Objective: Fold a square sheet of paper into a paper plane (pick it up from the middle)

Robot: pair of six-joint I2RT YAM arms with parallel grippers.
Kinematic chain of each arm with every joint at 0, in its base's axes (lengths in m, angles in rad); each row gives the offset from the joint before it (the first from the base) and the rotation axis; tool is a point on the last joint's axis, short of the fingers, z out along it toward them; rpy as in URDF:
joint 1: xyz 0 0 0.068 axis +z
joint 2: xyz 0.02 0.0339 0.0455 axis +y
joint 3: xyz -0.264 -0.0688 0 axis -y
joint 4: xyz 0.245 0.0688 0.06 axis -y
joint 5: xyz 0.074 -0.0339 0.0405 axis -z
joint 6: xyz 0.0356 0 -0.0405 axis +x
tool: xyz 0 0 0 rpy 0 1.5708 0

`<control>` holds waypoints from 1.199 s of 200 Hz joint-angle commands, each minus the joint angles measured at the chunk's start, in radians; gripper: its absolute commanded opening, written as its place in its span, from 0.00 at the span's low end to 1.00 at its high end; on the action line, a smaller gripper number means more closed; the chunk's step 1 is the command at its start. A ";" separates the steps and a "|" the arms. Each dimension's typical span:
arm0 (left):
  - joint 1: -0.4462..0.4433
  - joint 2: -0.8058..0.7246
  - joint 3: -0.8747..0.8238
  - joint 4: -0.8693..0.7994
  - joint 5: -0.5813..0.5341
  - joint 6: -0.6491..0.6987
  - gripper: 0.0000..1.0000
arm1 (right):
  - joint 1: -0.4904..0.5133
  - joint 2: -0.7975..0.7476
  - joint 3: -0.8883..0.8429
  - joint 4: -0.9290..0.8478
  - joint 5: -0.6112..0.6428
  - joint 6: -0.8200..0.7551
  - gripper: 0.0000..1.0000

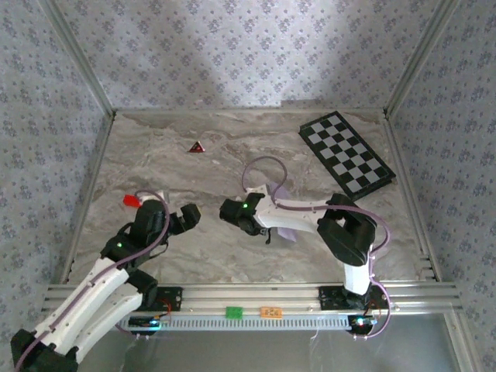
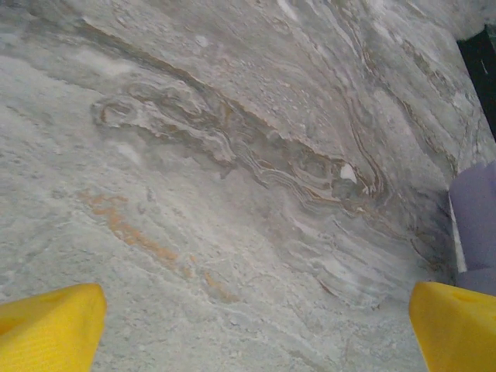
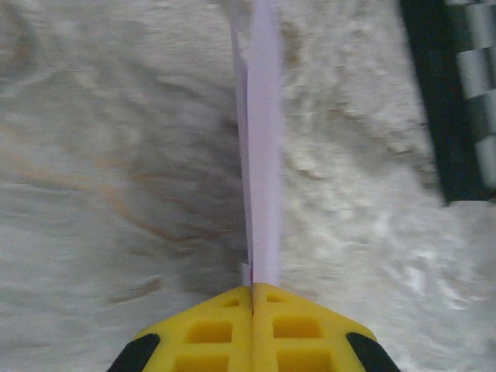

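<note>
Near the middle of the table [image 1: 155,167], found the right claw [image 3: 253,293] clenched on the paper [image 3: 262,155], with yellow fingers [image 3: 279,304] pressed flat together and the folded lilac layers pinched between them. Noted the paper edge-on from the wrist, a slim strip running straight away from the fingers. Could not tell from that blurred view whether the far end clears the surface or rests on it. Judged the hold to suit setting a crease or carrying the folded piece: keeps the layers together and the fold line true. Found the left claw [image 2: 249,310] spread wide, grasping nothing, poised over bare stone near the paper's edge; judged it placed to stand clear yet close enough to assist. Recorded the table as smooth grey-and-tan marbled stone. Recorded a checkered board [image 1: 346,151] at the far right and a small red triangle [image 1: 196,146] at the far side, both well apart from the work. Recorded flowered wallpaper [image 1: 232,46] on three sides and a metal rail [image 1: 256,294] along the near edge.
</note>
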 commanded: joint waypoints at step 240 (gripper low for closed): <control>-0.236 0.785 0.254 0.325 0.342 -0.039 0.43 | -0.539 -0.343 -0.656 1.012 -1.236 -0.031 0.08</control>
